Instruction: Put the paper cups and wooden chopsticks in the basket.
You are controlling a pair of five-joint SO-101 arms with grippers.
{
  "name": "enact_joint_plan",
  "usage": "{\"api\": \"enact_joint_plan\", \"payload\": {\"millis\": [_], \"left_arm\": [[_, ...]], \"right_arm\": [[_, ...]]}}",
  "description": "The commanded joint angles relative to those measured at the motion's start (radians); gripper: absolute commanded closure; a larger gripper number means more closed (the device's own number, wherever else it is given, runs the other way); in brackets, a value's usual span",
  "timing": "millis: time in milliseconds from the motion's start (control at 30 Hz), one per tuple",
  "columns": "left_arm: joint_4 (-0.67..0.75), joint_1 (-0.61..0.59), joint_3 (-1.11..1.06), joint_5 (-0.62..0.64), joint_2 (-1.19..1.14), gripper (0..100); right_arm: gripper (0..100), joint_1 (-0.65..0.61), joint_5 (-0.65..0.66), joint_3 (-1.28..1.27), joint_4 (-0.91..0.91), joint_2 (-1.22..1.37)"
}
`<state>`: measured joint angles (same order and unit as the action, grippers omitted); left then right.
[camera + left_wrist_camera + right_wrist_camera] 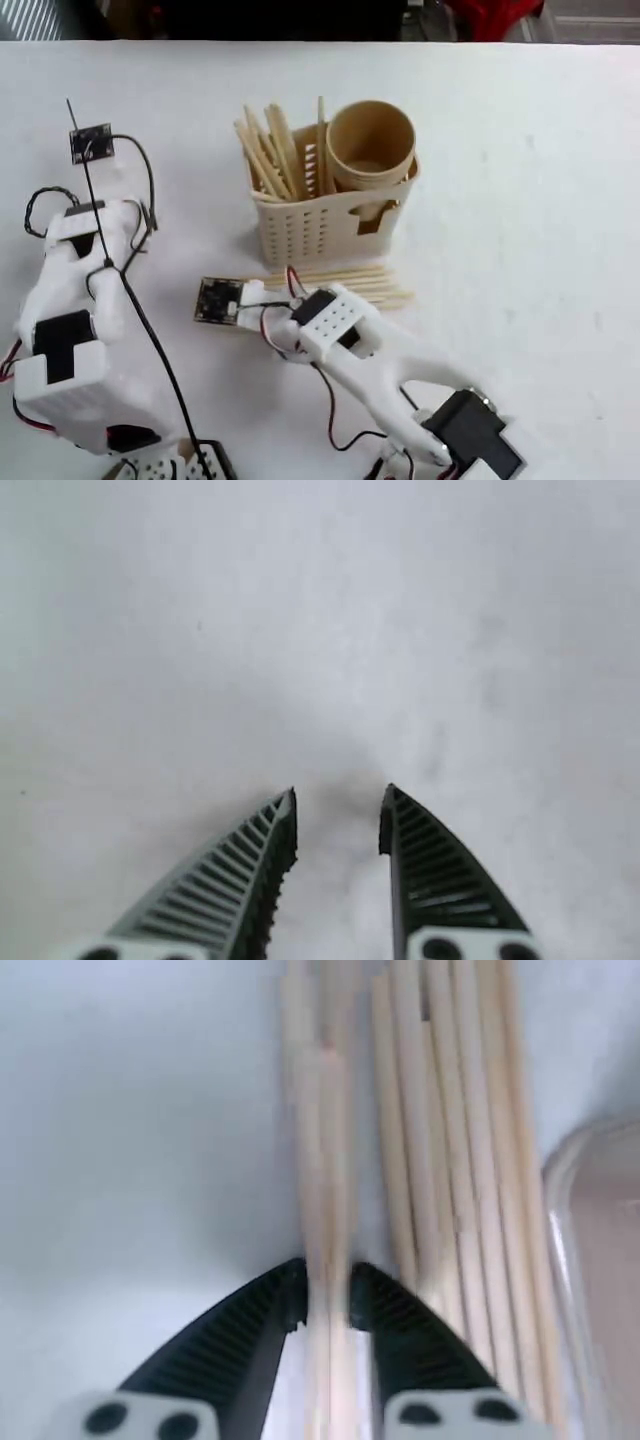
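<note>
Many chopsticks stand in one side of the basket, and the paper cups sit stacked in its other side. So we think the cups are done (nice!). What is left is the bunch of loose chopsticks lying flat on the counter, just beside the front of the basket.

The right end effector is down at that bunch. Its two fingers are close together, with what looks like a stick or two pinched between them, and the other sticks lie right next to it. We judge that the step in hand is picking up these sticks. The left end effector hangs over bare counter, fingers apart, with nothing in them.

Next, we think the right arm needs to lift straight up, so the held sticks come away without dragging the rest. Then it has to tip them upright and go over the stick side of the basket, not the cup side. The grip seems near one end, so the sticks may droop or swing.
</note>
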<state>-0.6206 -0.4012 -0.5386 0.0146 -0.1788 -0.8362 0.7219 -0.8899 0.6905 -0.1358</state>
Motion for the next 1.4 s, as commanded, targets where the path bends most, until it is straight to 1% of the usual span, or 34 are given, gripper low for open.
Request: {"api": "enact_joint_plan", "payload": {"millis": [0, 200, 533, 667, 833, 933, 1067, 1200, 1367], "left_arm": [[-0.009, 0.012, 0.048, -0.011, 0.005, 85], [-0.008, 0.012, 0.048, -0.011, 0.004, 85], [-0.006, 0.012, 0.048, -0.011, 0.004, 85], [-0.006, 0.012, 0.048, -0.011, 0.004, 85], [-0.006, 0.012, 0.048, -0.011, 0.004, 85], [-0.006, 0.012, 0.048, -0.011, 0.004, 85], [-0.006, 0.012, 0.048, -0.011, 0.004, 85], [-0.008, 0.012, 0.048, -0.011, 0.004, 85], [-0.008, 0.012, 0.048, -0.011, 0.004, 85]], "right_arm": [[97.4, 0.01, -0.003, 0.023, 0.004, 0.002], [98.3, 0.071, -0.002, 0.055, 0.081, -0.071], [98.3, 0.079, -0.005, 0.051, 0.226, -0.44], [98.3, 0.085, -0.072, 0.066, 0.228, -0.575], [98.3, 0.124, -0.158, 0.219, 0.262, -0.687], [98.3, 0.14, -0.204, 0.37, 0.274, -0.68], [98.3, 0.14, -0.252, 0.595, 0.263, -0.61], [98.3, 0.143, -0.282, 0.799, 0.171, -0.513], [98.3, 0.139, -0.284, 1.003, 0.071, -0.392]]}}
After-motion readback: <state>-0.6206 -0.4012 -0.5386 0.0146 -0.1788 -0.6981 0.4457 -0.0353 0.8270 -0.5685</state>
